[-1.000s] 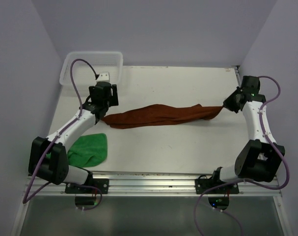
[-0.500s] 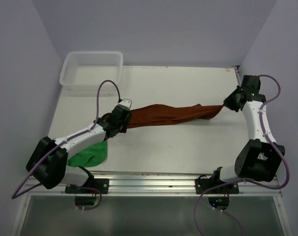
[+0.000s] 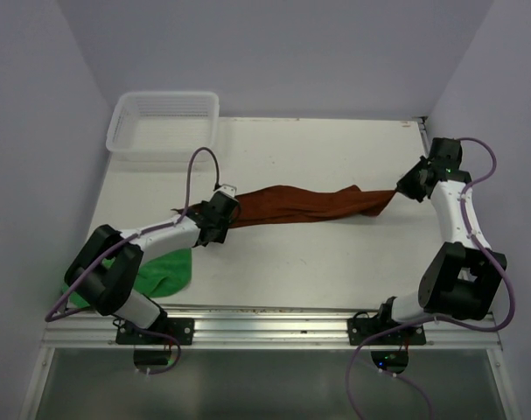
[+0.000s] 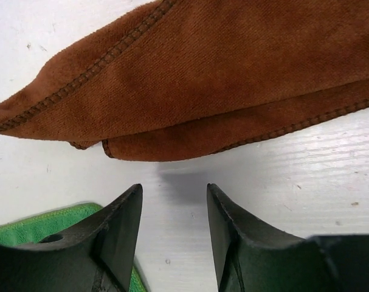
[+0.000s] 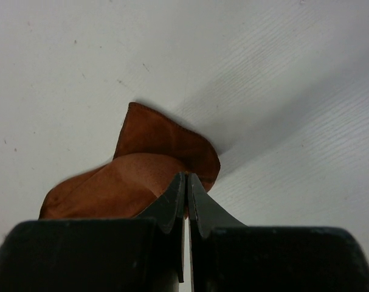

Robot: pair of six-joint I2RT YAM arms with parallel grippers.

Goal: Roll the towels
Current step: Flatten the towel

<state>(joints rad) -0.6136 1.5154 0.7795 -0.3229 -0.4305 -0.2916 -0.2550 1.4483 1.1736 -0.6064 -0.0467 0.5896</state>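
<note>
Half gripped: pinching end of brown towel (image 3: 291, 203) with right gripper (image 5: 187, 180); hovering left gripper (image 4: 174, 193), parted and empty, just short of hem. Next: advance, close.

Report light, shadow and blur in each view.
Top view: even soft light, sharp. Left wrist: brown towel stitching crisp, faint shadow on the table under its edge. Right wrist: the right gripper is dark and close, with a shadow right of the towel corner.

Off at my far left corner sits a white mesh basket (image 3: 164, 127) on the white table (image 3: 317, 157), with a metal rail (image 3: 274, 317) along the near edge.
</note>
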